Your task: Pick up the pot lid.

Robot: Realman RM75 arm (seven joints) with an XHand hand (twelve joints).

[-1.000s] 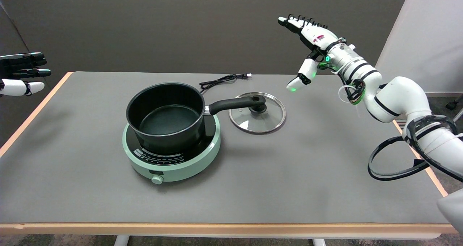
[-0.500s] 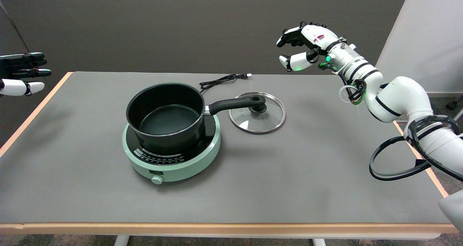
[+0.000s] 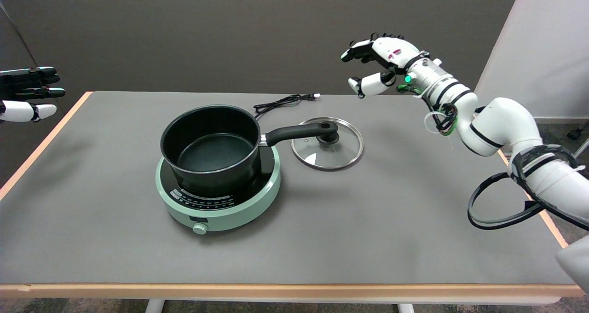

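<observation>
While the pot lid [image 3: 327, 143] lies flat, the empty, part-curled hand [image 3: 375, 64] hovers above it

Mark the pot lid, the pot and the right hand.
pot lid [image 3: 338, 154]: head view, glass near the rim.
pot [image 3: 209, 142]: head view, inner wall.
right hand [image 3: 377, 60]: head view, back of hand.
</observation>
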